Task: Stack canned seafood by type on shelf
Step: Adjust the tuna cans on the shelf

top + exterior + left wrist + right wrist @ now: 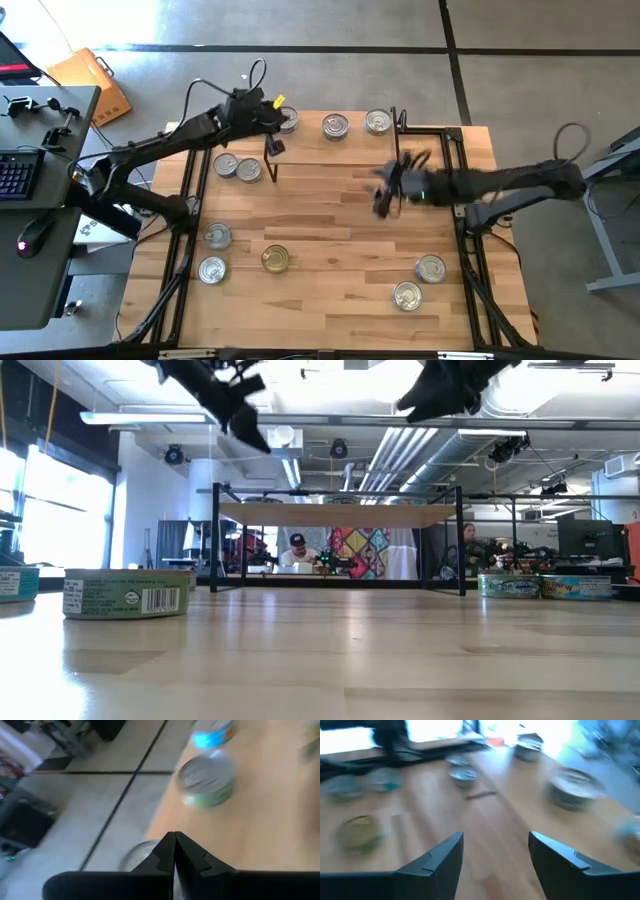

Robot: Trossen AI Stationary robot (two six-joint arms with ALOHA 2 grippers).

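My right gripper [495, 857] hangs empty, jaws spread, over mid-table; my left gripper [174, 851] is pinched closed near the far-edge tins [335, 126]. Tins lie scattered around the shelf [335, 513]. Rigid, probably slippery; I'd grasp across the rim.

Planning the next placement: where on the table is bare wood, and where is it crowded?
Bare: the table middle, between the gold-lidded tin and the two near-right tins. The open right tool hovers over its far edge. Crowded: the far edge's three tins, and the left side's tins.
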